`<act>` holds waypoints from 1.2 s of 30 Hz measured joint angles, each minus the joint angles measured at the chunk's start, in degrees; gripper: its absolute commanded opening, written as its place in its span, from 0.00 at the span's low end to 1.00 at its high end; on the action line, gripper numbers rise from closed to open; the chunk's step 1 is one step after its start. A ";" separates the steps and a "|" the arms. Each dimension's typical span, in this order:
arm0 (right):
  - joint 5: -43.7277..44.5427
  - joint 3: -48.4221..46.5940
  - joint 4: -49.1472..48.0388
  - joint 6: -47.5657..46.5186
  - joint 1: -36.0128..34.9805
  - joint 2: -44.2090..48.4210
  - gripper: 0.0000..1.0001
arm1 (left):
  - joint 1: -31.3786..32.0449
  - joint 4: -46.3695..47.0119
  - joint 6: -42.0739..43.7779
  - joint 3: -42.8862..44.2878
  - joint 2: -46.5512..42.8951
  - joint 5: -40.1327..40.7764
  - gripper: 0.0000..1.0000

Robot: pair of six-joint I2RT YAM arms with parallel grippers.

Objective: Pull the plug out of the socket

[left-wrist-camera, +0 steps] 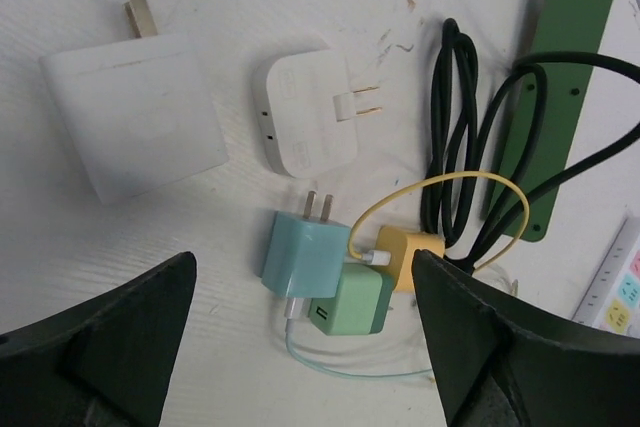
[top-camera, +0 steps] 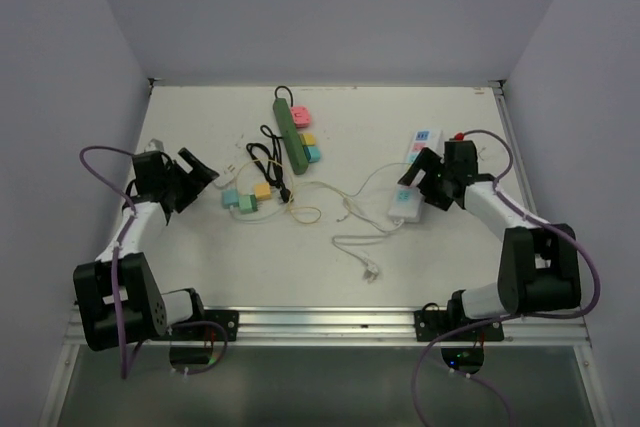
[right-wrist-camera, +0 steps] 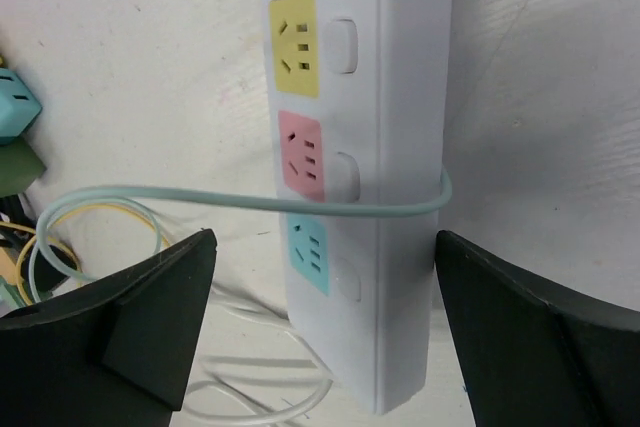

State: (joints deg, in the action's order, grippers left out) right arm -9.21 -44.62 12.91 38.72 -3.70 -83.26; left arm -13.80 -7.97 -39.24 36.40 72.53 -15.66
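Along the far middle of the desk [top-camera: 200, 267], running toward the far edge: a green power strip [top-camera: 290, 137] with a pink plug [top-camera: 302, 116], a yellow plug [top-camera: 308, 137] and a teal plug [top-camera: 312, 154] seated in a row on its right flank. No other seated plugs in view, so judged to be the task's target.

Toward the right edge: a white power strip [top-camera: 405, 204], the sockets seen by the right wrist all bare, crossed only by a pale cable [right-wrist-camera: 300, 205]. Over it, the right gripper [top-camera: 424, 185], jaws spread wide to either side of the strip, holding nothing.

Near the left edge: the left gripper [top-camera: 195, 179], jaws equally wide and empty, above loose pieces only: two white chargers [left-wrist-camera: 135, 117], then a blue adapter [left-wrist-camera: 305, 252], a green adapter [left-wrist-camera: 350, 302] and a yellow adapter [left-wrist-camera: 405, 252] huddled together.

For a clean pull, probably:
- Bring both arms in to the green strip, neither being at it yet.
- Pin the strip body flat with one gripper, clear of the black cord [top-camera: 268, 159] coiled just beside it.
- Close the other jaws squarely on one plug's flat sides, not on a neighbour.
- Draw straight out along the prongs, toward the right edge it seems, without twisting.
- Expect the light strip to slide if left unpinned.
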 measured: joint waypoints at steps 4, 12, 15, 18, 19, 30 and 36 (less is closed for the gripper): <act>3.61 -2.36 3.61 -1.70 -1.68 4.02 0.96 | 0.90 -2.93 4.15 3.50 -2.86 0.00 0.93; 11.47 -7.32 8.28 -3.89 -4.57 7.96 0.95 | 3.63 -4.35 9.94 4.24 -5.97 0.87 0.92; 12.85 -7.32 8.98 -3.72 -4.50 8.63 0.94 | 4.79 -4.59 11.47 4.24 -6.08 1.70 0.92; 12.81 -7.32 8.90 -3.10 -4.50 8.59 0.91 | 5.77 -4.59 12.50 4.17 -6.29 2.49 0.92; 12.79 -7.32 8.85 -2.95 -4.52 8.55 0.91 | 6.01 -4.57 12.90 4.11 -6.36 2.67 0.92; 13.20 -5.81 6.86 -0.92 -4.55 4.81 0.86 | 6.34 -4.57 13.53 3.93 -6.49 3.45 0.92; 14.45 -3.06 3.13 2.95 -4.55 3.10 0.73 | 6.34 -4.57 13.53 3.93 -6.49 3.45 0.91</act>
State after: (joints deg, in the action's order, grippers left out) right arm 5.23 -47.68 16.03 41.67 -8.25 -80.16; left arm -7.46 -12.53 -25.71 40.34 66.04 -12.21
